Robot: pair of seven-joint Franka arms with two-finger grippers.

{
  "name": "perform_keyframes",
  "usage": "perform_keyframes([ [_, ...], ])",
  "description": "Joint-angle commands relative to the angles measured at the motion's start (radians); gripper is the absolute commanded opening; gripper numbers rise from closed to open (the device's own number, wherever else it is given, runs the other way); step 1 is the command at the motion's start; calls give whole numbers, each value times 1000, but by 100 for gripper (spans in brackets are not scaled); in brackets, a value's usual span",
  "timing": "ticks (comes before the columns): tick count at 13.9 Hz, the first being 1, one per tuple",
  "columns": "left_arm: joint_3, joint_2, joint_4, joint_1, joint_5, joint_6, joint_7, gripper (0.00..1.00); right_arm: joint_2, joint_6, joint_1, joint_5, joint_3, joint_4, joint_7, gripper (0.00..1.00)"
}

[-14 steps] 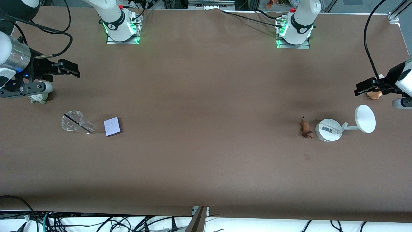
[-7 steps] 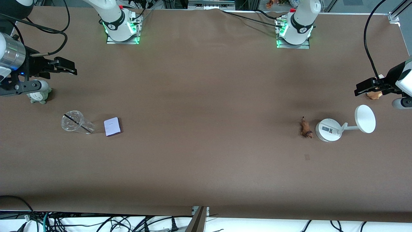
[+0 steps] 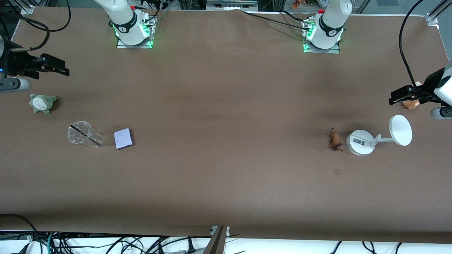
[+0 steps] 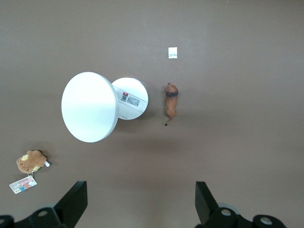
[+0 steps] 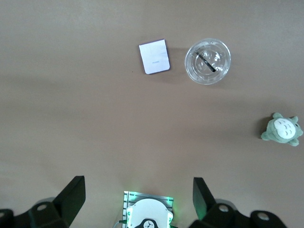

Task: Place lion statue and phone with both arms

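The right gripper (image 3: pixel 61 68) has drawn back, fingers apart like the left gripper's (image 3: pixel 395 97); pale-lavender phone (image 3: pixel 123 138) lies flat.

A wide table covered in plain matte brown sheeting (image 3: pixel 226 106) is lit evenly from above. Tangled black cables on a white floor (image 3: pixel 123 245) are seen along its nearest edge.
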Motion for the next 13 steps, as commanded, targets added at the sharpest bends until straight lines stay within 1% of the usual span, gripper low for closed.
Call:
perform_keyframes([
  [1, 1, 17, 36, -2, -6, -25, 13, 100, -84, 54, -37, -19, 51, -98, 16, 100],
  [3, 2, 17, 36, -2, -5, -25, 13, 100, -136, 109, -71, -18, 97, -160, 61, 100],
  [6, 1, 16, 36, -2, -6, -25, 15, 100, -130, 105, -77, -16, 123, -154, 62, 100],
  [13, 1, 17, 36, -2, -5, -25, 13, 100, -100, 85, -73, -18, 130, -123, 61, 100],
])
